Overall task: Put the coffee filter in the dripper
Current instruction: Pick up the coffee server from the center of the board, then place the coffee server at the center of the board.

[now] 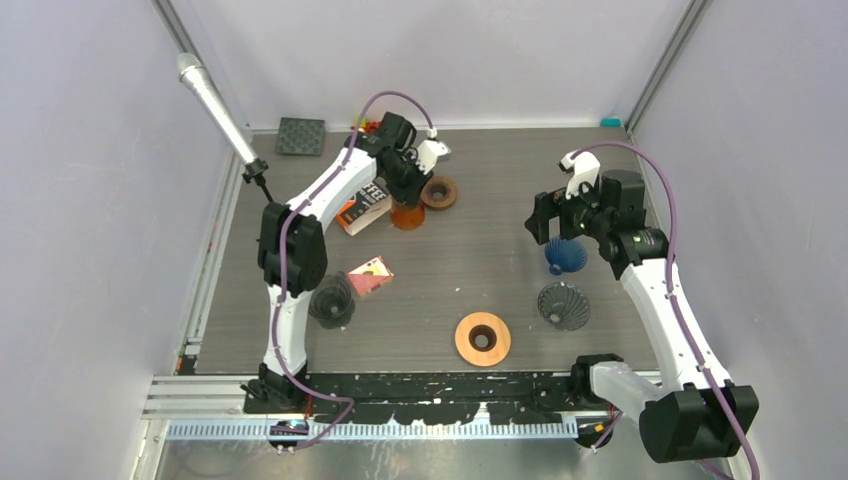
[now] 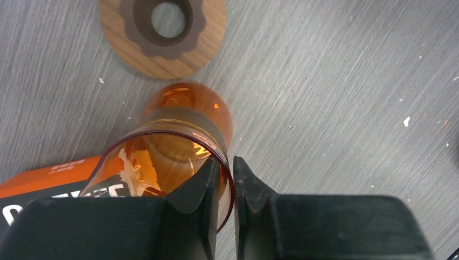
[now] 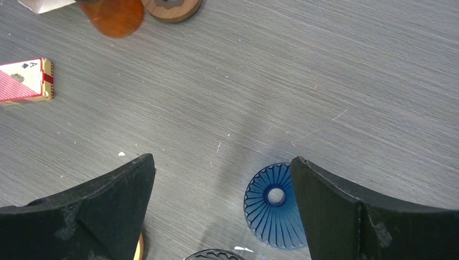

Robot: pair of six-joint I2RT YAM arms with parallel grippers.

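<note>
Our left end effector (image 2: pixel 231 184) pinches the orange dripper (image 2: pixel 187 108) at its rim: likely stiff, slick, light; right end effector (image 3: pixel 222 162) gapes.

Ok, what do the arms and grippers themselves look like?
Left arm and right arm: white links, black joint housings, and a purple cable running along each. Left gripper and right gripper: matte black, wedge-shaped fingers.
</note>
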